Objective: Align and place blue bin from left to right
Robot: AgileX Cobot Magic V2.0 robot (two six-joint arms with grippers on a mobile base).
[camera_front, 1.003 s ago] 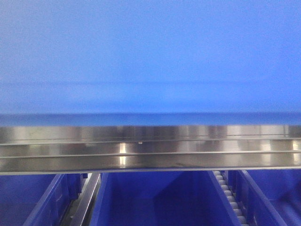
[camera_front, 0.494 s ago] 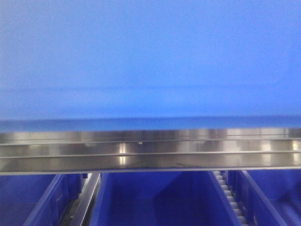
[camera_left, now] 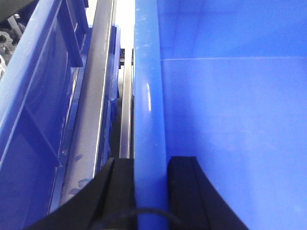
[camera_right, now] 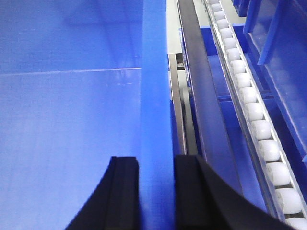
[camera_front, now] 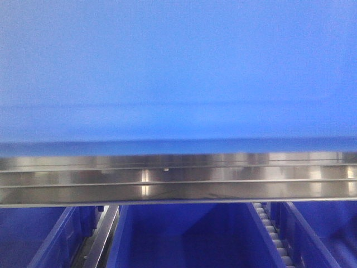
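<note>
The blue bin (camera_front: 178, 67) fills the upper half of the front view, its flat side close to the camera above a steel rail (camera_front: 178, 178). In the left wrist view my left gripper (camera_left: 150, 163) is shut on the blue bin's left rim (camera_left: 146, 96), one black finger outside and one inside the wall. The right wrist view shows my right gripper (camera_right: 157, 160) shut on the bin's right rim (camera_right: 156, 72) the same way. The bin's inside (camera_right: 67, 120) looks bare.
Under the steel rail stand other blue bins (camera_front: 184, 234) in a lower row, parted by a metal divider (camera_front: 103, 234) and a roller track (camera_front: 270, 234). A ribbed blue bin (camera_left: 33, 110) lies left of the held one, a white roller track (camera_right: 249, 100) to its right.
The blue bin's lower edge has sunk slightly in the front view, covering a bit more of the steel rail. Both grippers hold as before.
</note>
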